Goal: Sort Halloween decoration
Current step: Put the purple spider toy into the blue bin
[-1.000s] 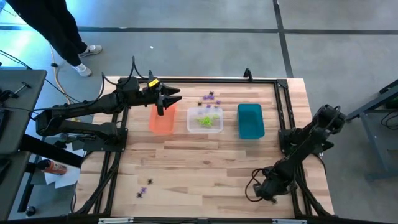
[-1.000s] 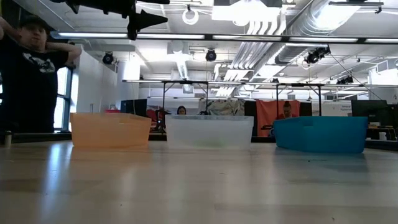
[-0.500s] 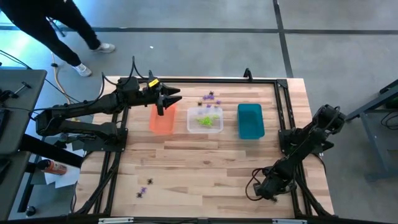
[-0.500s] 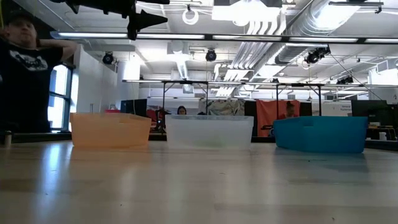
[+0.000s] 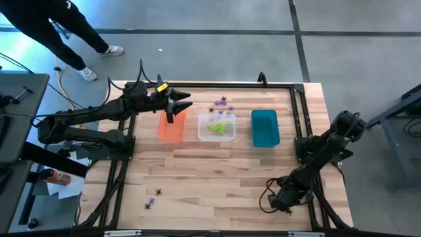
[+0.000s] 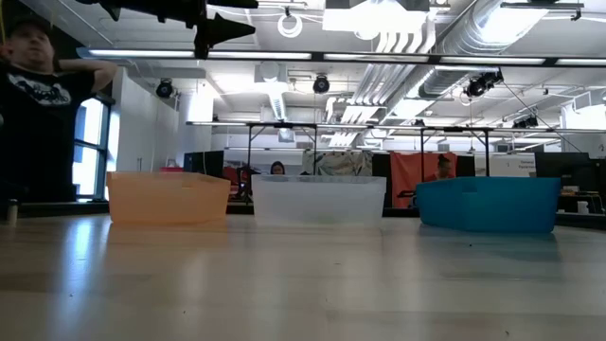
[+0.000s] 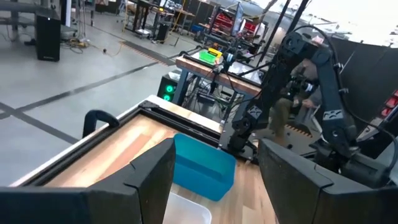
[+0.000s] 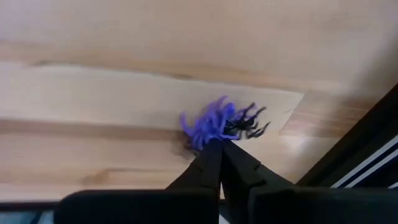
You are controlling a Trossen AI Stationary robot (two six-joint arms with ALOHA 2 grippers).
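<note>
Tiny spiders (image 5: pixel 217 126) — purple, black — scattered on table, lime ones in clear bin.

I'm looking down on a light butcher-block table (image 5: pixel 217 178) edged by a black frame, and three bins stand in a row across its far half: an orange bin (image 5: pixel 171 126), a clear bin (image 5: pixel 217 127) and a teal bin (image 5: pixel 265 128), near one another but apart. A few purple and black trinkets (image 5: pixel 222 103) lie on the wood just beyond the clear bin. Another small cluster (image 5: pixel 153 199) sits well apart near the front left corner (too small for me to count).
</note>
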